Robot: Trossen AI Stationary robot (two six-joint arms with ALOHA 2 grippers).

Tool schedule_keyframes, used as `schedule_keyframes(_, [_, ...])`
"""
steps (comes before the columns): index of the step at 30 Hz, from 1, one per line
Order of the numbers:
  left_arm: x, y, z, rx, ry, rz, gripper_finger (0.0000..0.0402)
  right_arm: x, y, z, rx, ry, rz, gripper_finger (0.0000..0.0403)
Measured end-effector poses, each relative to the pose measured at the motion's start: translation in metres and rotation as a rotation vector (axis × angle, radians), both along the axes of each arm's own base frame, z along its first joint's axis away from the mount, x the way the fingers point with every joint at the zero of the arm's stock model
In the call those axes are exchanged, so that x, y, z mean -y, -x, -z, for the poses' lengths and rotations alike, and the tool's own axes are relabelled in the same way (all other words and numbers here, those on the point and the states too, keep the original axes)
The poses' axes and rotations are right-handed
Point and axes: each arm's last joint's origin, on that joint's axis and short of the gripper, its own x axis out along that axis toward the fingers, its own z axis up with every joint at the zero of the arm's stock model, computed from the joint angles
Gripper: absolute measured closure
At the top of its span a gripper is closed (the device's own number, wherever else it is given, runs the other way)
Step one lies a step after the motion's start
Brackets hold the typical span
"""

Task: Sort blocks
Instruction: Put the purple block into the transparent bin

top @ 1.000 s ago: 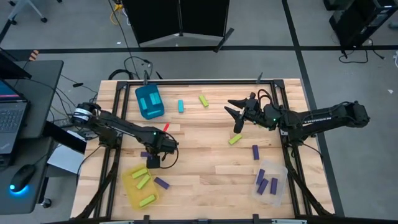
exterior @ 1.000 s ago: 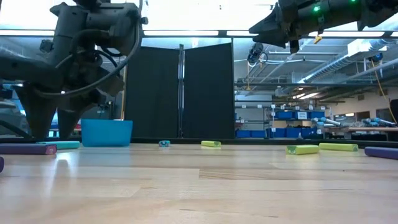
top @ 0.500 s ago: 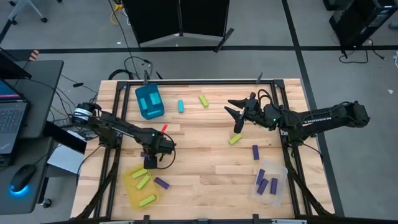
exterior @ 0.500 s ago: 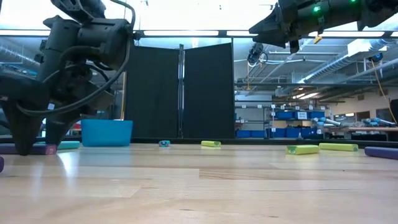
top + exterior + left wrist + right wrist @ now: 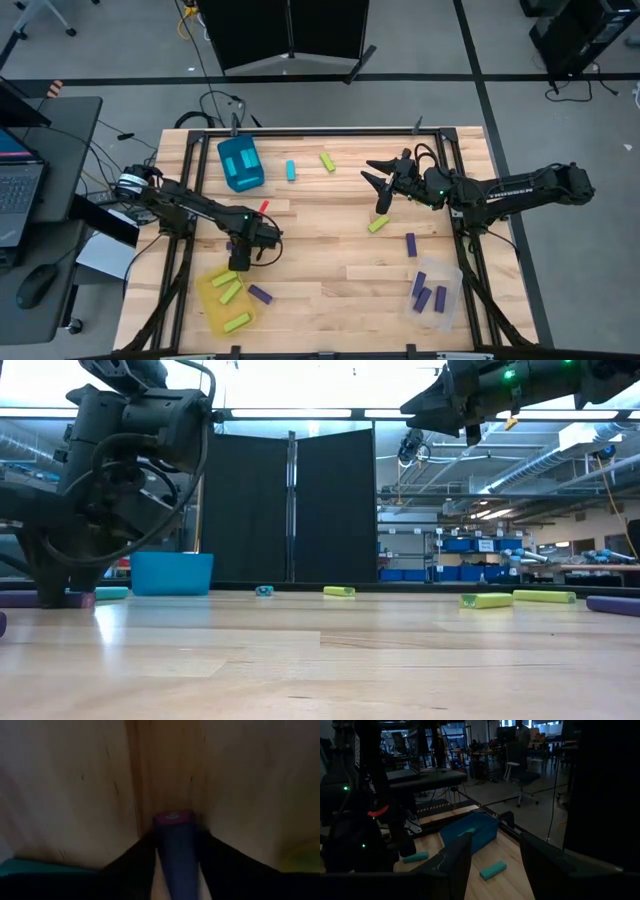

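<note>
The high view looks straight down on the whole wooden table (image 5: 320, 245). The low view sits at tabletop level, facing the room, sharing the teal bin (image 5: 171, 573). The left wrist camera seems pressed close to the tabletop; the right wrist camera looks across it.

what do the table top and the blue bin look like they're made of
Table top: pale wood planks, likely butcher block; staggered board seams and grain show, with a soft satin sheen in the low view. Blue bin: probably moulded plastic; uniform colour, thin smooth walls, opaque.
</note>
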Motion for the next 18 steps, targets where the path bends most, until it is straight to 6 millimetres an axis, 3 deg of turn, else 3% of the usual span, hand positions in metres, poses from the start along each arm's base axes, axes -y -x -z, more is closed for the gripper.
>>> schedule_keyframes(3, [0.0, 0.0, 0.0, 0.001, 0.002, 0.027, 0.0295, 0.0, 0.0, 0.0, 0.0, 0.0, 0.0, 0.0224])
schedule_keyframes(10, [0.0, -0.005, -0.005, 0.005, -0.016, 0.038, 0.0297, 0.0, 0.0, -0.001, 0.008, -0.002, 0.0, 0.0224])
schedule_keyframes(18, [0.003, -0.028, -0.028, 0.124, -0.078, 0.052, 0.0297, 0.0, 0.0, -0.003, 0.033, 0.005, 0.0, 0.0224])
